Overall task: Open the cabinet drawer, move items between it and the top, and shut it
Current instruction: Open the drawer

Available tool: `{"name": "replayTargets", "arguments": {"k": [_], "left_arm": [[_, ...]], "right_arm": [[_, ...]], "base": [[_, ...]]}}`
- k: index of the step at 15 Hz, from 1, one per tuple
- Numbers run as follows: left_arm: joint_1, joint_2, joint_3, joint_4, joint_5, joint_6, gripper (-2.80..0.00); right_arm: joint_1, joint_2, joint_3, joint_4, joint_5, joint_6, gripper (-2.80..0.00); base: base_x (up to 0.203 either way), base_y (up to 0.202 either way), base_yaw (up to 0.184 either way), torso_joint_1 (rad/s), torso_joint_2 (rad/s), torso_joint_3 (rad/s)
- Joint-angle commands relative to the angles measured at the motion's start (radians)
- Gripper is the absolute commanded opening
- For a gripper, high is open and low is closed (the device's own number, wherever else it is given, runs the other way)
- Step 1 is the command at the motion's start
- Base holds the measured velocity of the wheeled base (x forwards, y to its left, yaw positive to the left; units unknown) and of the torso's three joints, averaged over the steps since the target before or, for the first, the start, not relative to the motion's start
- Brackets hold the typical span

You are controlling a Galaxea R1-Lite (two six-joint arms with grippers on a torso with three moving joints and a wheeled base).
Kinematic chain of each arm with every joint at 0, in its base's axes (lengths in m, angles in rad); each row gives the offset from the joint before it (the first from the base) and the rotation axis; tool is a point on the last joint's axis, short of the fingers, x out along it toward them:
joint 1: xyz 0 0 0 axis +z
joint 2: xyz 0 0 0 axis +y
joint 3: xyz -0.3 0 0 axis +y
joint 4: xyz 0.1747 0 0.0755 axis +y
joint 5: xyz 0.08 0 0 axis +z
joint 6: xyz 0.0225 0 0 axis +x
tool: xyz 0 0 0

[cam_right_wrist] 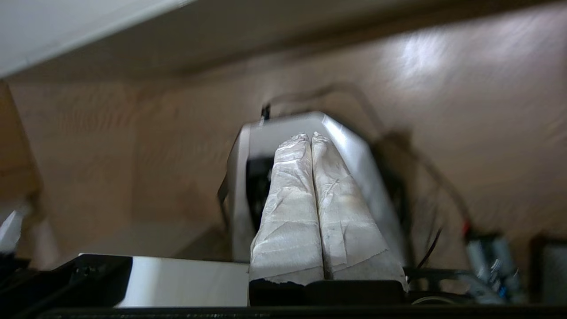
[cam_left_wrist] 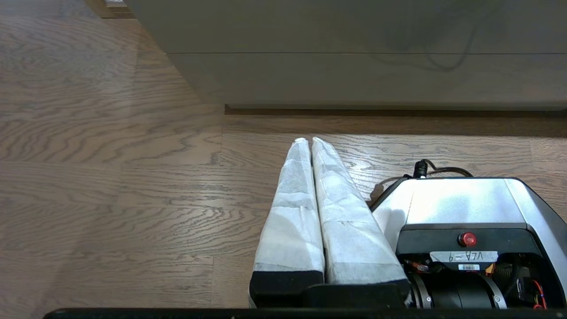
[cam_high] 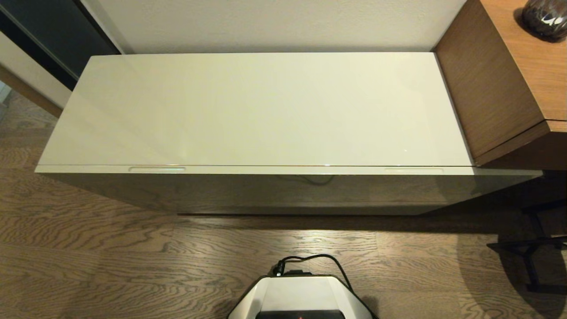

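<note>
Wood-grain plank floor (cam_high: 110,261) runs under a long low cabinet set against a pale wall (cam_high: 274,22). Its long rectangular glossy cream-white top (cam_high: 257,110) is smooth and plain. Below the front edge sits the very wide, shallow, glossy beige-grey cabinet drawer (cam_high: 283,188), pushed in flush, with two elongated recessed handles along its upper front: one toward the left end (cam_high: 157,169), one toward the right end (cam_high: 413,169). A brown wood-grain unit (cam_high: 500,88) butts against the cabinet's right end, with a dark rounded glass object (cam_high: 544,17) on its surface. Robot's white-and-black base (cam_high: 301,297) shows at the bottom of the head view with a black cable (cam_high: 319,259) looping off it; neither arm appears there. Left gripper (cam_left_wrist: 309,141) hangs low just beside the base, white-wrapped fingers (cam_left_wrist: 292,212) pressed together, nothing between them, pointing toward the cabinet's lower front. Right gripper (cam_right_wrist: 310,135) is over the base, its view motion-blurred, white-wrapped fingers (cam_right_wrist: 288,212) likewise closed on nothing. Slippers and jeans not visible in any view.
</note>
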Motion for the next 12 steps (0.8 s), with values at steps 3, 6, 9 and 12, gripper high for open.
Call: {"name": "replayTargets", "arguments": {"k": [3,6,9,12], "left_arm": [[0.000,0.002,0.000,0.000,0.001,0.000,-2.80],[0.000,0.002,0.000,0.000,0.001,0.000,-2.80],[0.000,0.002,0.000,0.000,0.001,0.000,-2.80],[0.000,0.002,0.000,0.000,0.001,0.000,-2.80]], "right_arm": [[0.083,0.370,0.132,-0.317,0.002,0.101,-2.80],[0.255,0.458,0.154,-0.523,-0.221,0.247,-2.80],[0.355,0.591,0.140,-0.713,-0.456,0.291,-2.80],[0.366,0.703,0.138,-0.821,-0.480,0.288,-2.80]], "base": [[0.000,0.000,0.000,0.000,0.00,0.000],[0.000,0.000,0.000,0.000,0.00,0.000],[0.000,0.000,0.000,0.000,0.00,0.000],[0.000,0.000,0.000,0.000,0.00,0.000]]}}
